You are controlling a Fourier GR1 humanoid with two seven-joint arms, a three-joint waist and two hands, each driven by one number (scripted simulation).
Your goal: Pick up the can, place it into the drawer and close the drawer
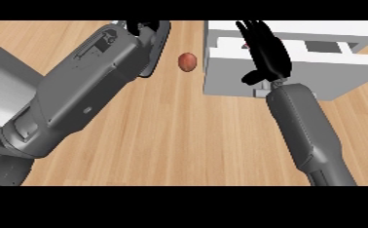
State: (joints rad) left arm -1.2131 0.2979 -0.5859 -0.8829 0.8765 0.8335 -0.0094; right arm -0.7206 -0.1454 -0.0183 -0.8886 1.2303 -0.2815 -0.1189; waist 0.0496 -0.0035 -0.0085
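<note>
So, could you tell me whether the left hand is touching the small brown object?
Apart. The head view shows bare wooden counter between the left hand and the brown object.

We identify two items outside the task, and one area we cannot classify.

1. The surface: light wood, with grain and board seams running roughly up and down the view. It takes up most of the visible area.

2. A small oval object: reddish brown and smooth, with its long axis roughly upright in the view. It lies directly on the surface, in the upper middle of the view, with wood showing all round it. We cannot tell what it is.

At the left edge we note a pale grey area, partly hidden. We cannot identify it.
</note>
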